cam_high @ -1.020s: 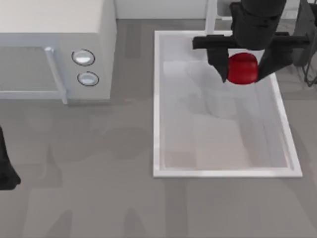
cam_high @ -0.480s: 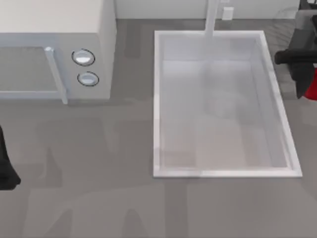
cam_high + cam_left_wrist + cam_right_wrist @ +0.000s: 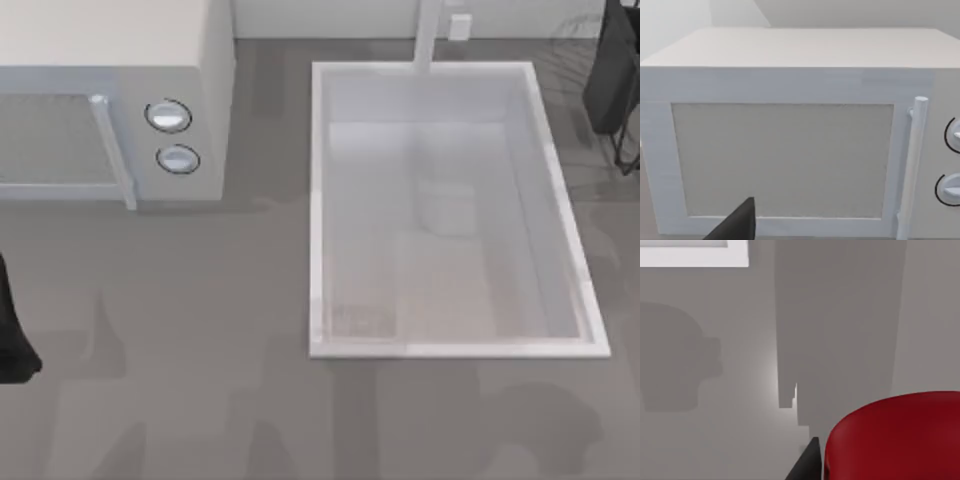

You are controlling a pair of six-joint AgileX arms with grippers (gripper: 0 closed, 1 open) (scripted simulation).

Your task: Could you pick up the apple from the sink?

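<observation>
Now R gripper [image 3: 850, 465] holding apple [image 3: 895, 437], sink [image 3: 318, 200] bare

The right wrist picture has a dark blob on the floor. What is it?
Right wrist view: the blob is a soft shadow on the grey surface, beyond the apple. Top view: similar faint shadows streak the table below the sink.

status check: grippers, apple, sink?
Right gripper shut on the apple, carried off past the table's right edge. Sink holds no fruit. Left arm parked at the left edge, facing the microwave. Nothing in the way.
</observation>
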